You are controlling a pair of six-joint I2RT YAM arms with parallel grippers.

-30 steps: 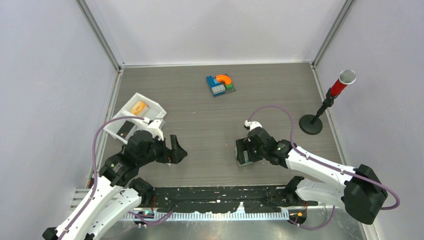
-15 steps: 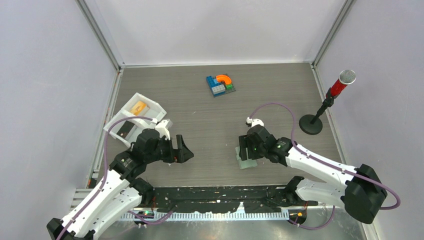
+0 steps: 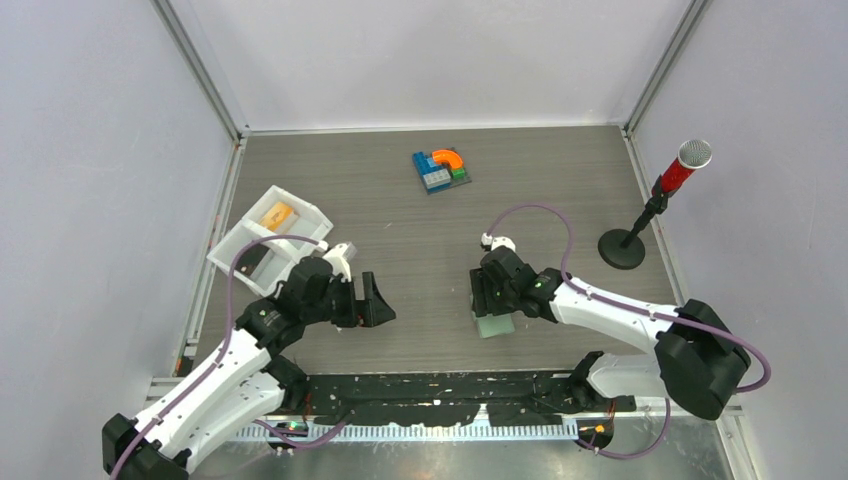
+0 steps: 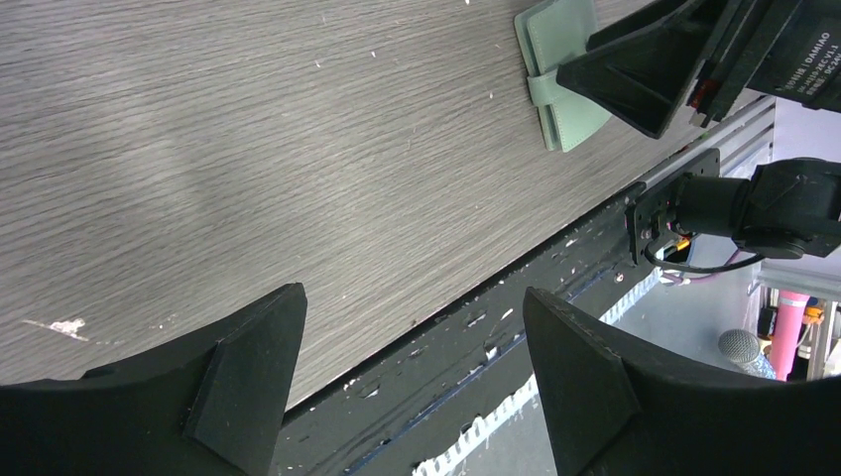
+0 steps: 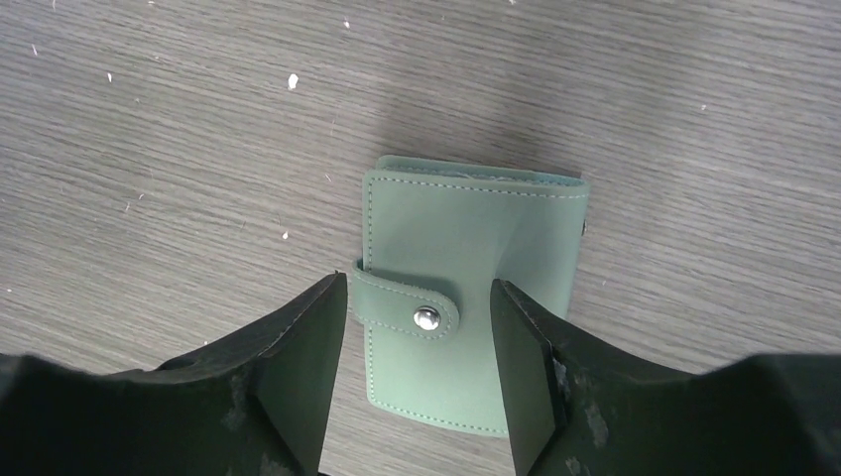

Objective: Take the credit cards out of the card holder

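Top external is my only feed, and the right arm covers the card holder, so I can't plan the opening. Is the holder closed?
Observer: Yes. On the right wrist view the card holder lies flat and shut, its tab snapped down on a silver stud.
Operator: Where is the right hand against it?
Observer: The right hand is open, with its fingers one to each side of the tab. I cannot tell whether they touch the holder.
Operator: Does the left hand carry anything?
Observer: No. On the left wrist view the left hand is open, with only bare table between its fingers.
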